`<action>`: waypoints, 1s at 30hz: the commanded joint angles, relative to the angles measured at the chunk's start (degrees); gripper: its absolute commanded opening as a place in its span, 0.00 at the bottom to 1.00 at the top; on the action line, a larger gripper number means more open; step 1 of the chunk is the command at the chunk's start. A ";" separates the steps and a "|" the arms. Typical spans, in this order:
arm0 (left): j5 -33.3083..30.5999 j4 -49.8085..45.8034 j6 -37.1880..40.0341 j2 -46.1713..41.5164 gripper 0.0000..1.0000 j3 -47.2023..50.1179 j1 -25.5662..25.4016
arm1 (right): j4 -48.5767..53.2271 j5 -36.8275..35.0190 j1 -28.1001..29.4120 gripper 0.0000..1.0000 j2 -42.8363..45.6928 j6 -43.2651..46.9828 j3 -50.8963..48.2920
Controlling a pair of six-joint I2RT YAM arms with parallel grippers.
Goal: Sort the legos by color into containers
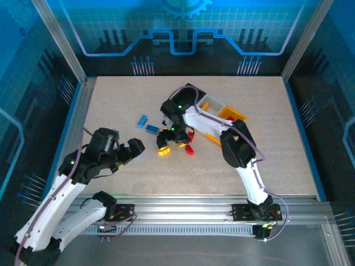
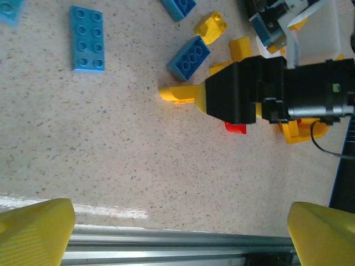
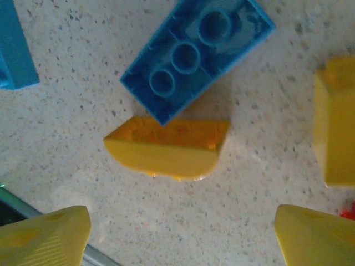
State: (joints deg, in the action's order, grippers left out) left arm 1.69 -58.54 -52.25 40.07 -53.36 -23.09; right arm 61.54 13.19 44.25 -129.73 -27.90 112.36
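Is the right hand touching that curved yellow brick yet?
Apart. The right wrist view shows bare table between the yellow brick and both fingertips of the right hand.

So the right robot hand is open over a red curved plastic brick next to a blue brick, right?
Not red: the right wrist view shows the curved plastic brick is yellow. The right gripper is open over it, and the blue plastic brick with three round holes lies next to it.

A speckled beige tabletop [image 1: 266, 111] sits inside an aluminium frame [image 1: 183, 206], with blue printed panels [image 1: 183, 22] behind.
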 commanded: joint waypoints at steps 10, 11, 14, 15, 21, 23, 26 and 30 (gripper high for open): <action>0.43 -8.59 1.89 -4.34 0.99 1.24 2.09 | 9.89 -8.95 4.33 0.88 -10.92 4.27 13.40; 0.46 -8.84 1.73 -4.51 0.99 1.22 2.17 | 10.09 -9.49 4.50 0.88 -11.65 4.42 14.14; 0.67 -9.35 2.02 -4.86 0.99 1.24 2.17 | 11.26 -11.04 5.11 0.87 -13.84 4.45 16.96; 0.68 -9.62 2.12 -4.92 0.99 1.18 2.10 | 11.57 -11.63 5.35 0.87 -14.59 4.38 17.88; 1.84 -9.55 2.03 -5.29 0.99 2.14 2.09 | 13.71 -14.38 6.46 0.82 -16.78 3.24 20.94; 2.49 -8.99 1.81 -5.55 0.99 2.82 2.09 | 13.81 -15.56 6.77 0.79 -16.63 2.56 20.59; 3.63 -8.23 1.51 -5.90 0.99 3.87 2.11 | 13.64 -16.85 7.13 0.71 -15.90 1.47 20.18; 4.72 -8.15 1.99 -6.30 0.99 4.41 2.11 | 14.14 -18.02 7.60 0.59 -14.32 -0.68 18.91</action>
State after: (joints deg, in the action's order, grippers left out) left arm 4.23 -66.61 -51.00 34.74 -49.47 -21.47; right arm 73.28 -2.63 50.83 -144.77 -26.39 131.92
